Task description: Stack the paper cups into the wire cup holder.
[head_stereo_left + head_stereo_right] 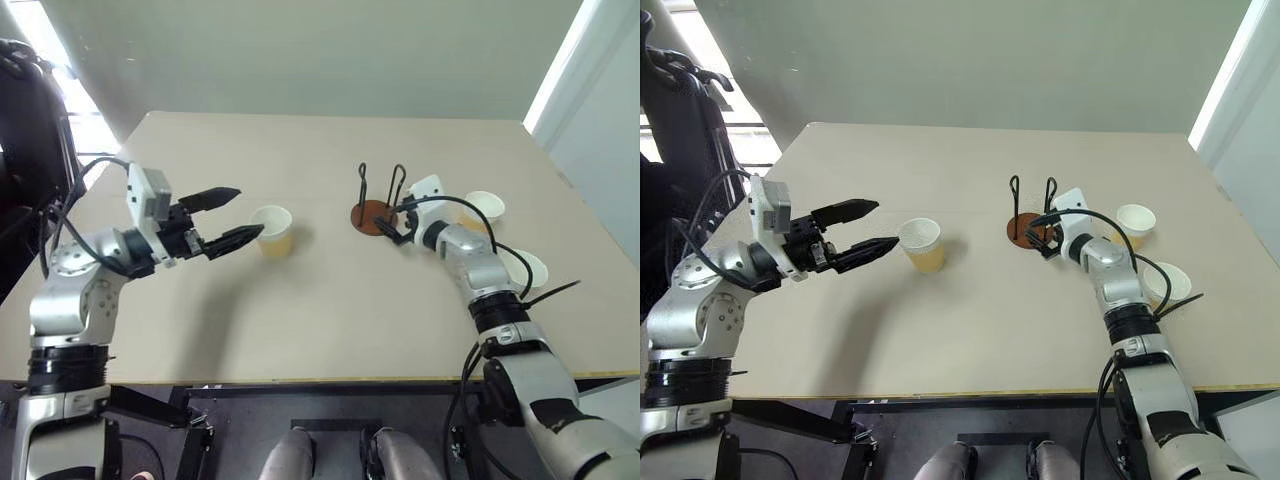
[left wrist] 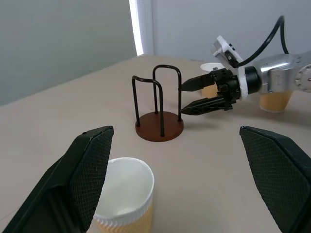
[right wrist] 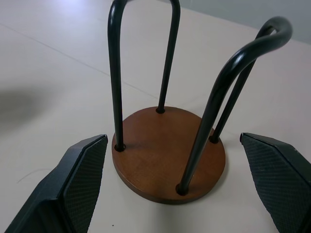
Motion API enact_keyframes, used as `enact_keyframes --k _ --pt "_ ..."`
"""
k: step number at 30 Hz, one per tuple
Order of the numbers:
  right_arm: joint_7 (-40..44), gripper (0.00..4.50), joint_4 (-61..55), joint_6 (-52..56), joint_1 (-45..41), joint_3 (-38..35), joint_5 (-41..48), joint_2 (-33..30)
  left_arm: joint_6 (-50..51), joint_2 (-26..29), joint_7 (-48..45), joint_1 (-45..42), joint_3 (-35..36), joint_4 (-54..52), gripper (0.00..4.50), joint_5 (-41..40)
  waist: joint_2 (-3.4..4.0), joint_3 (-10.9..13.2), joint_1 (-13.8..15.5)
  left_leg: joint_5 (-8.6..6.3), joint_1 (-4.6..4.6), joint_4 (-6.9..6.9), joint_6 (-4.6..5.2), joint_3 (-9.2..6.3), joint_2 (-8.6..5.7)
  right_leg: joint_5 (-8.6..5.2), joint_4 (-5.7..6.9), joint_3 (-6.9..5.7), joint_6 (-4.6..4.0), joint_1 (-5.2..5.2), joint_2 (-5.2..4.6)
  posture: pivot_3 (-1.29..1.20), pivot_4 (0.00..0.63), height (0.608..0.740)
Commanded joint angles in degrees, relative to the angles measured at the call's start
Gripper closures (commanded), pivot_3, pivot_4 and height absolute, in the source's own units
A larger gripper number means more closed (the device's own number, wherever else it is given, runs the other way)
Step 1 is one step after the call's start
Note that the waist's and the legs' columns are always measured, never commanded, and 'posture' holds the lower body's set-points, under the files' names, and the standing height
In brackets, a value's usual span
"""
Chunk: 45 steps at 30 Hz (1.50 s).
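While no cup sits in the wire holder [image 1: 378,205] yet, the job looks to be at the reach stage. Mid-table, the left gripper [image 1: 226,217] hangs spread and empty just beside the left cup [image 1: 272,230]; the right gripper [image 1: 392,229], also spread, faces the holder's base. Two more cups [image 1: 1134,222] wait at the right. Next — close squarely on the holder. Tan table [image 1: 300,320], pale wall, bright window — far left.

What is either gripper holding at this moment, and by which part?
Nothing is held. The left gripper is open just short of a paper cup, and the right gripper is open beside the empty wire cup holder.
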Motion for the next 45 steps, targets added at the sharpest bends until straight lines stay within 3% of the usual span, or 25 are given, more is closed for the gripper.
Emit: enact_keyframes --k 1,11,14,25,35,40,45 --pt "0.4 0.0 0.7 -2.4 -2.8 0.2 -0.3 0.5 -2.0 1.7 -2.4 -2.1 1.0 0.8 0.04 0.2 0.0 0.0 0.0 -0.01 0.0 0.0 -0.02 0.0 0.0 -0.01 0.0 0.0 -0.02 0.0 0.0 0.0 0.15 0.74" --pt "-1.7 0.0 7.7 -5.4 -7.0 -1.0 -0.3 2.5 -1.6 1.3 -3.2 -3.2 0.2 2.0 0.04 1.0 0.01 0.0 -0.1 -0.06 -0.03 -0.01 0.05 0.0 0.01 -0.06 0.01 0.0 -0.09 -0.04 0.0 0.0 0.15 0.74" --pt "-2.0 0.5 9.1 -5.7 -7.4 -1.2 -0.4 2.2 -1.1 1.5 -3.1 -3.1 0.3 1.9 0.0 0.8 0.01 0.0 -0.1 -0.09 -0.03 -0.01 0.12 0.0 0.01 -0.04 0.01 0.0 -0.05 -0.04 0.0 0.0 0.15 0.74" --pt "1.2 4.46 10.0 -5.0 -7.4 -1.1 -0.2 0.3 -0.9 1.7 -2.8 -2.6 0.8 1.4 0.0 1.0 0.01 0.0 -0.1 -0.14 -0.04 -0.01 0.17 0.0 0.03 -0.02 0.01 0.0 -0.01 -0.06 0.0 0.0 0.15 0.74" --pt "12.0 4.48 9.1 -4.2 -7.1 -0.5 0.8 -3.3 -1.0 2.4 -3.9 -3.3 0.6 2.4 0.0 1.2 0.01 0.0 -0.1 -0.13 -0.04 -0.02 0.18 0.01 0.03 -0.03 0.01 0.0 -0.02 -0.06 0.0 0.0 0.15 0.74" --pt "25.1 4.48 0.5 1.4 -4.0 1.6 3.3 -5.5 -0.8 2.7 -4.4 -4.0 0.3 2.8 0.0 1.2 0.01 0.0 -0.2 -0.1 -0.04 -0.02 0.23 0.01 0.03 -0.03 0.0 -0.01 -0.02 -0.06 0.01 0.0 0.15 0.74" --pt "28.3 4.48 -7.8 6.7 -1.2 1.9 4.7 -6.6 -0.9 3.0 -5.0 -4.3 0.2 3.5 0.0 1.5 0.01 0.0 -0.2 -0.02 -0.04 -0.02 0.34 0.02 0.03 -0.04 0.01 -0.01 -0.03 -0.06 0.01 0.0 0.15 0.74"
